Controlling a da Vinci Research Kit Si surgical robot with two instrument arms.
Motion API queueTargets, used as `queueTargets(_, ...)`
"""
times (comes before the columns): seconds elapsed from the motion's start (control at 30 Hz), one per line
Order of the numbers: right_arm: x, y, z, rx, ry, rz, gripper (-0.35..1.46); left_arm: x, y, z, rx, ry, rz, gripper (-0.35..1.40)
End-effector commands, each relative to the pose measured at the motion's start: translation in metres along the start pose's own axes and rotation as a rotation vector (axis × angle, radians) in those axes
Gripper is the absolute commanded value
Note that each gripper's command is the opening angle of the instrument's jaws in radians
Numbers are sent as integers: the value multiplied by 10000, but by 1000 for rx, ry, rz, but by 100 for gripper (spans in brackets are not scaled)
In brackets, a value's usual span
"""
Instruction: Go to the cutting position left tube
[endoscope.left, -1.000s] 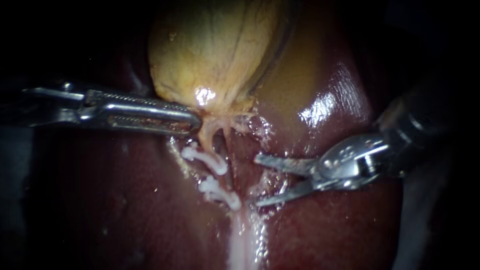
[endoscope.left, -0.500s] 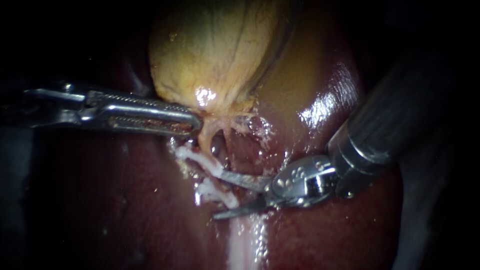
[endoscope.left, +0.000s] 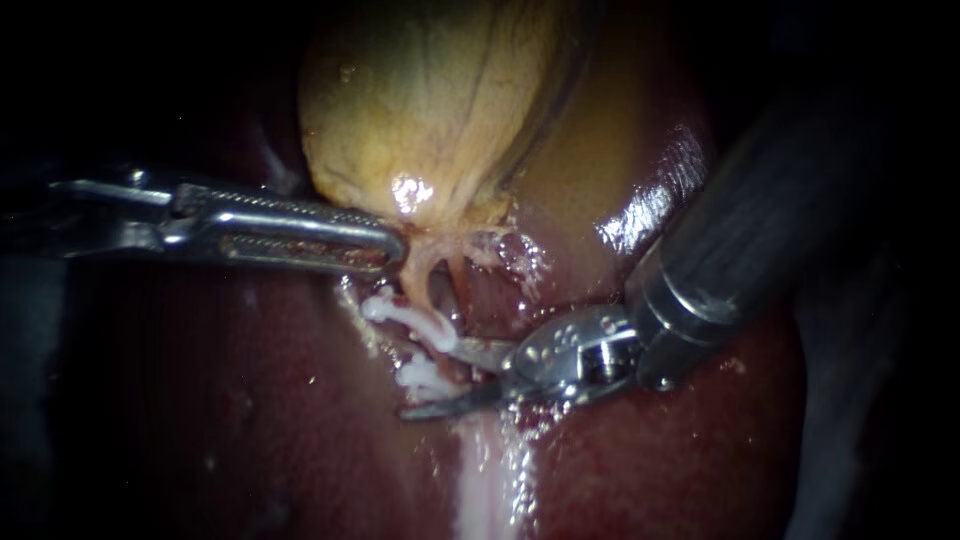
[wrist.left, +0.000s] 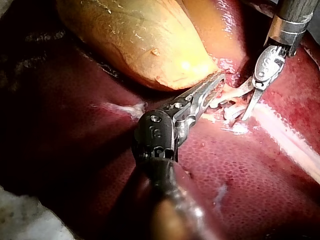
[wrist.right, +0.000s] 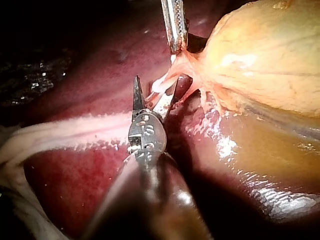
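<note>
left instrument jaws clamped on gallbladder neck, holding the left tube taut. right instrument blades partly open, gripping nothing, set across that tube by the upper clip and lower clip. risk, my read: bottom blade looks to sit past the lower clip, so closing here could bite clip, not tube between clips. tight spot: liver directly under blades, second tube just beside. free room only back along the right shaft
</note>
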Motion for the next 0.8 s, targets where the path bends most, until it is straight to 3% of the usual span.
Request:
queueTargets(0.03,-1,0,1,7,7,7,143,-1,0,1,0,0,0,-35)
queueTargets(0.53,-7,-7,27,148,45,88,138,-1,0,3,2,1,0,-35)
queueTargets(0.8,-5,-6,35,173,46,84,136,-1,-1,3,2,1,1,-35)
